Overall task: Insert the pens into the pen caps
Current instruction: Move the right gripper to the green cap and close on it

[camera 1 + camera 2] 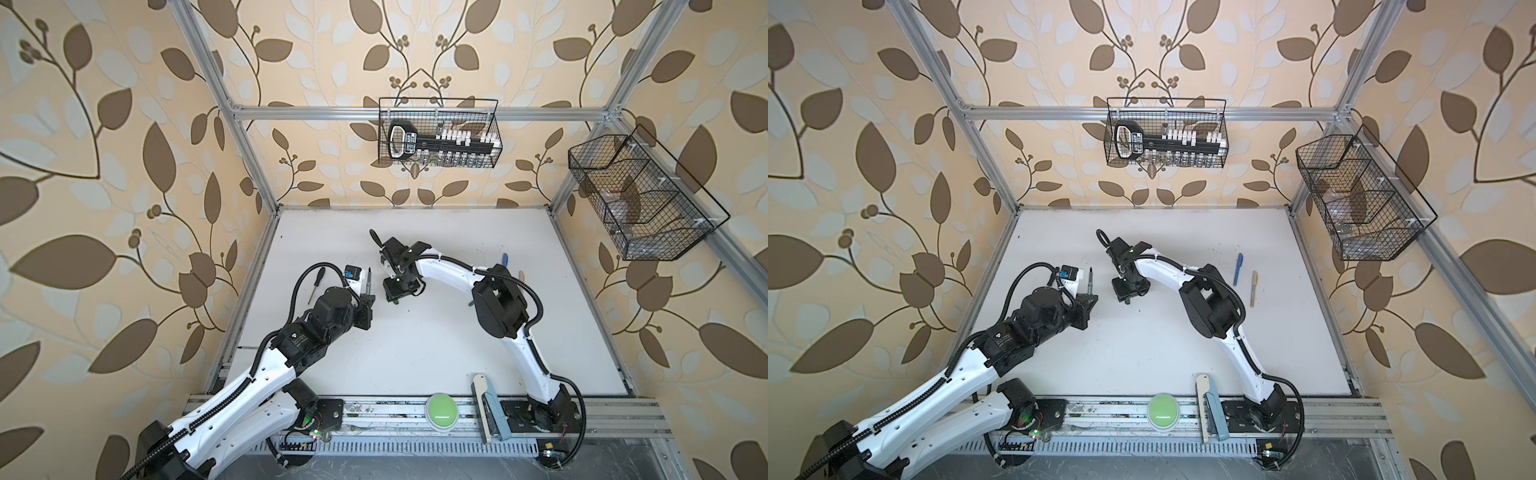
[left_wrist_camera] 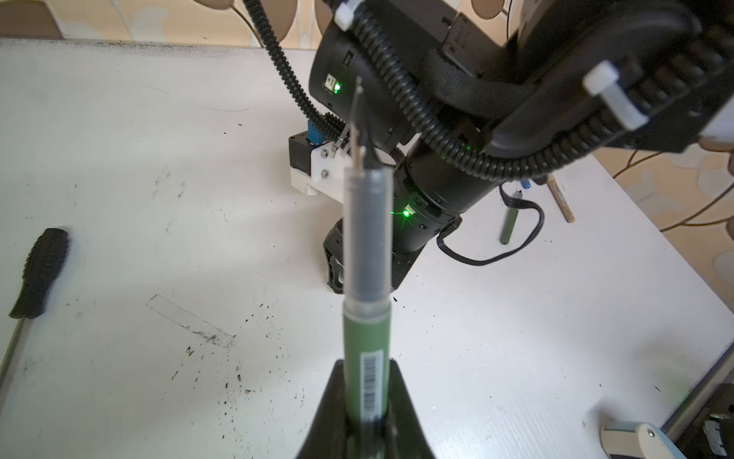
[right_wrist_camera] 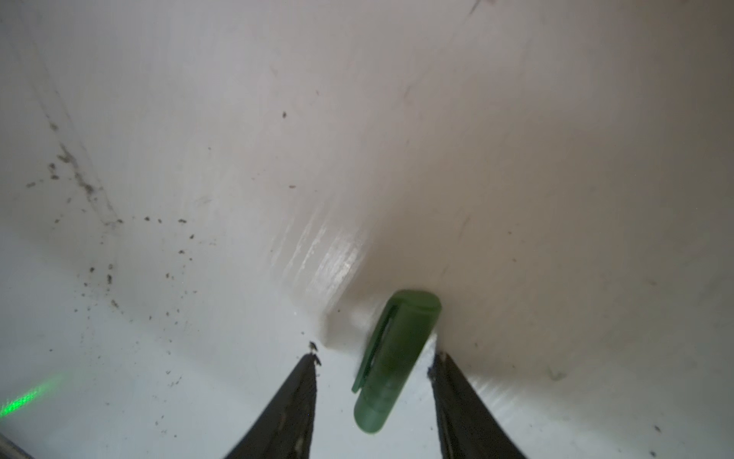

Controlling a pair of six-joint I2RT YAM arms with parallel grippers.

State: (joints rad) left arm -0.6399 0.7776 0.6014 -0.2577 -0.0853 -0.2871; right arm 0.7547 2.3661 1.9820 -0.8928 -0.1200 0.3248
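Spotted green cap [image 3: 401,345] flat on table [image 3: 198,119] right between the spread, non-touching jaws of right gripper [image 3: 375,357], long axis running roughly along them with slight skew, near left gripper [image 2: 367,365] clamped tight on green pen [image 2: 365,330], tip pointing away from its jaws.

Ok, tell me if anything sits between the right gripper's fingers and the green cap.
Nothing visible does. In the right wrist view the green cap lies on the table between the open jaws of the right gripper, with only a gap of tabletop showing on either side of it.
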